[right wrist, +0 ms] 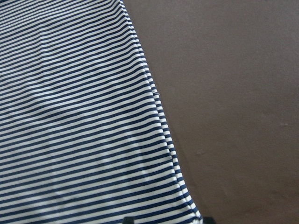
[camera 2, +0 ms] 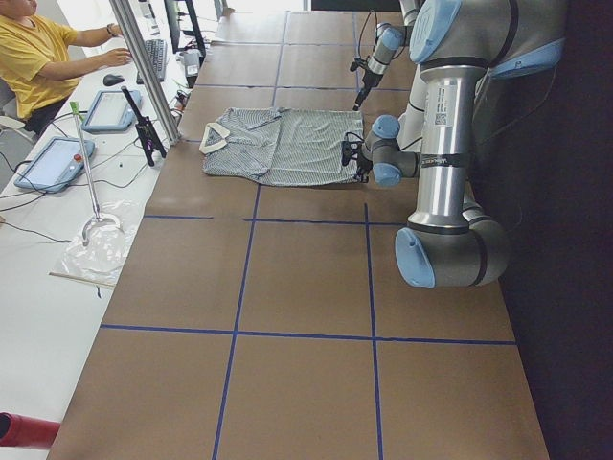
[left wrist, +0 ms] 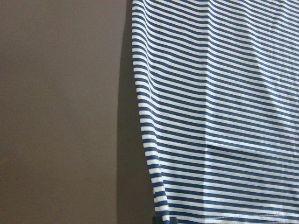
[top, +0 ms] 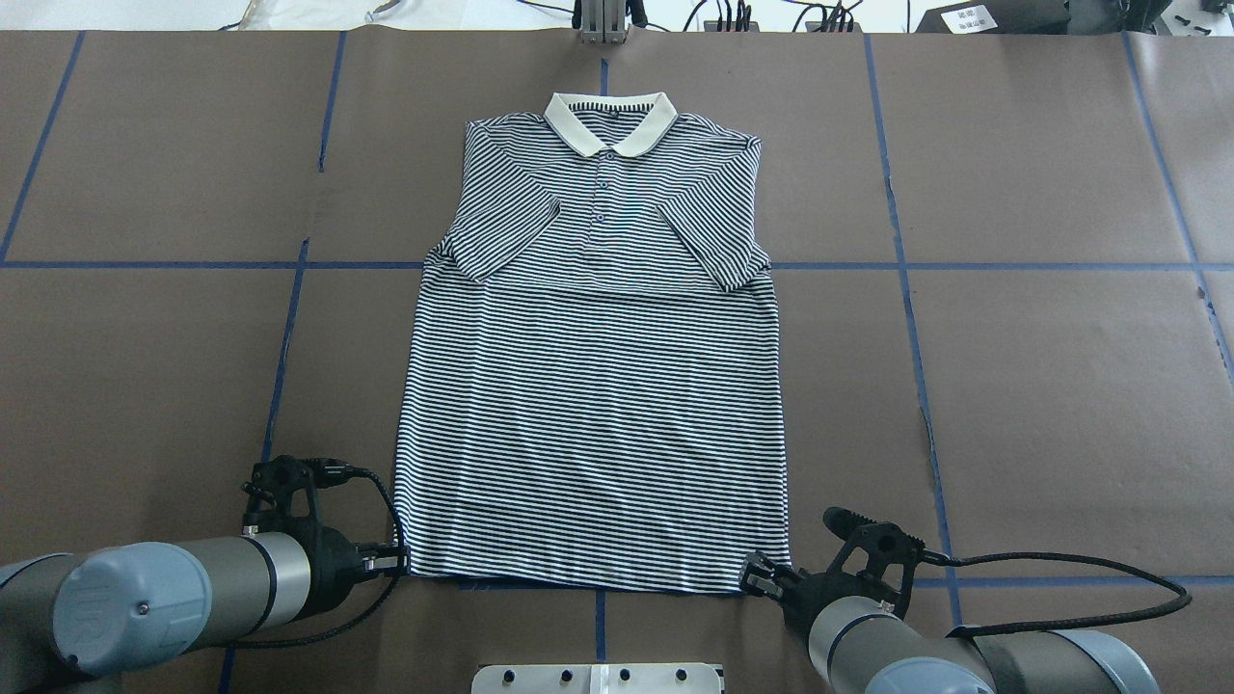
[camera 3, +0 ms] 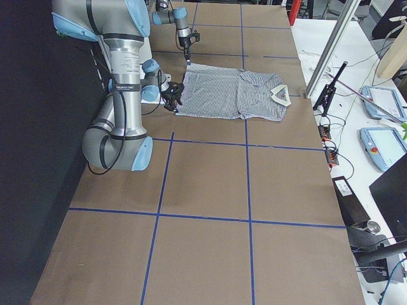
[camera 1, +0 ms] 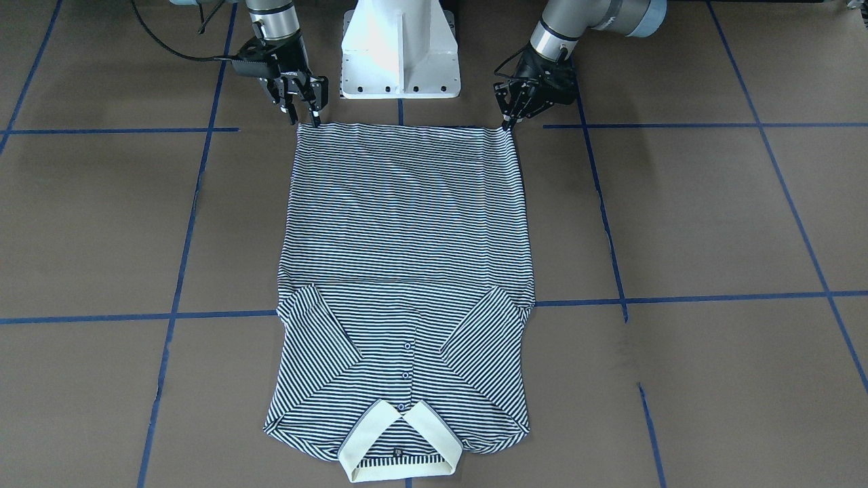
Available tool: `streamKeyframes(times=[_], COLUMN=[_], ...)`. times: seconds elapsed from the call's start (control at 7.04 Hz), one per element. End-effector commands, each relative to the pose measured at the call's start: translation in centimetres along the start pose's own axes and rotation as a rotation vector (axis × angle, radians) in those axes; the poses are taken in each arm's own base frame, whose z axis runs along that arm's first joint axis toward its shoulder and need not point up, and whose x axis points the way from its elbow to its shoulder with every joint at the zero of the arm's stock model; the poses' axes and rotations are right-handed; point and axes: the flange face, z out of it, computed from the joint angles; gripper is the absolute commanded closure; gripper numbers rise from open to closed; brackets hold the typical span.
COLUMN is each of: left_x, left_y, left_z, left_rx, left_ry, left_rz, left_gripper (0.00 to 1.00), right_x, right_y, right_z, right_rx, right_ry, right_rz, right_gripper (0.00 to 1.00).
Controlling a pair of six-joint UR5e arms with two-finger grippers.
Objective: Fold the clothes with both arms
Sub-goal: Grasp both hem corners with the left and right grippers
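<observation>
On the brown table (top: pixel 1012 386), near its middle, the polo shirt (top: pixel 593 414) lies flat and face up, with its cream collar (top: pixel 576 130) at the far edge from the robot and its hem along the near edge. Both sleeves (top: pixel 496 241) are folded inward across the chest, stopping short of the row of small buttons (top: pixel 602 183). The left gripper (top: pixel 397 559) sits at the hem's corner on the robot's left, its fingertips drawn together on the cloth there. The right gripper (top: pixel 762 575) is at the other hem corner; in its wrist view two dark fingertips (right wrist: pixel 128 220) stand a narrow way apart, with the corner lying between them. The left arm (top: pixel 145 598) and the right arm (top: pixel 964 655) both reach in low from the robot's side, black cables looping beside each. Blue tape lines (top: pixel 145 263) divide the tabletop into a grid, and the white pedestal (camera 1: pixel 400 47) stands between the arms. Beyond the collar end, a person in a yellow shirt (camera 2: pixel 29 67) sits at a side bench.
</observation>
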Motion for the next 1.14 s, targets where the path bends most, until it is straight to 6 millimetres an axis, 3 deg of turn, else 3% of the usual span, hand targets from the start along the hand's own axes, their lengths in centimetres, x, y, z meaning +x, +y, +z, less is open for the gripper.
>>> streamKeyframes(times=[0.0, 0.99], left_x=[0.0, -0.1], left_y=[0.0, 0.0], left_z=[0.0, 0.0], left_rx=[0.0, 0.0], left_ry=[0.001, -0.002], left_rz=[0.0, 0.0], left_gripper=[1.0, 1.0], right_x=[0.5, 1.0], right_y=[1.0, 1.3], right_z=[0.4, 1.6], right_rx=[0.003, 0.019], right_ry=[0.006, 0.025], right_rz=[-0.017, -0.033], right_gripper=[0.42, 0.47])
